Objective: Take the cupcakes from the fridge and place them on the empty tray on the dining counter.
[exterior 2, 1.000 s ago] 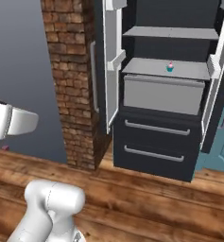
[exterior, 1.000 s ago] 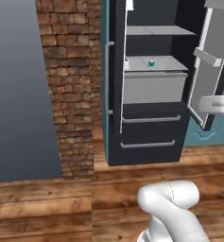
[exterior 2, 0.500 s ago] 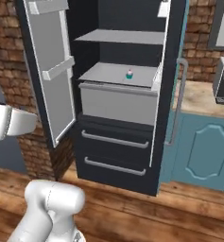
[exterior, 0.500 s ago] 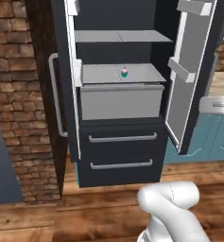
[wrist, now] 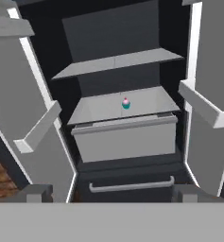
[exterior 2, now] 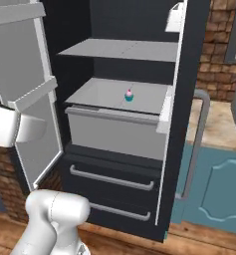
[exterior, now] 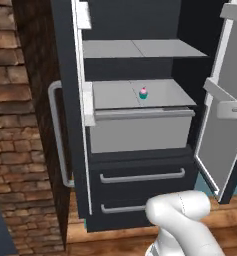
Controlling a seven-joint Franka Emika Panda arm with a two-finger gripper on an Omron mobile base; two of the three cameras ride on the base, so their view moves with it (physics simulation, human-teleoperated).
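The black fridge (exterior: 140, 175) (exterior 2: 114, 174) (wrist: 127, 142) stands straight ahead with both upper doors swung open. One cupcake (exterior: 143, 93) (exterior 2: 129, 95) (wrist: 126, 103) with pink frosting and a teal wrapper sits upright on the lower light grey shelf, above a grey drawer box. My gripper (wrist: 114, 196) is open, well short of the fridge and pointing at it, with nothing between its fingertips (wrist: 35, 194). The shelf above is bare. The tray and the dining counter are out of view.
The open doors (exterior: 222, 145) (exterior 2: 32, 124) flank the opening, with bins jutting inward. A grey bar handle (exterior: 57, 135) (exterior 2: 199, 139) sticks out from the door edge. A brick wall (exterior: 20, 150) stands left of the fridge and a teal cabinet (exterior 2: 219, 194) to its right.
The whole picture has shifted: the base has driven closer to the fridge, which now looks larger and centred. The cupcake has stayed on its shelf and the gripper has stayed open.
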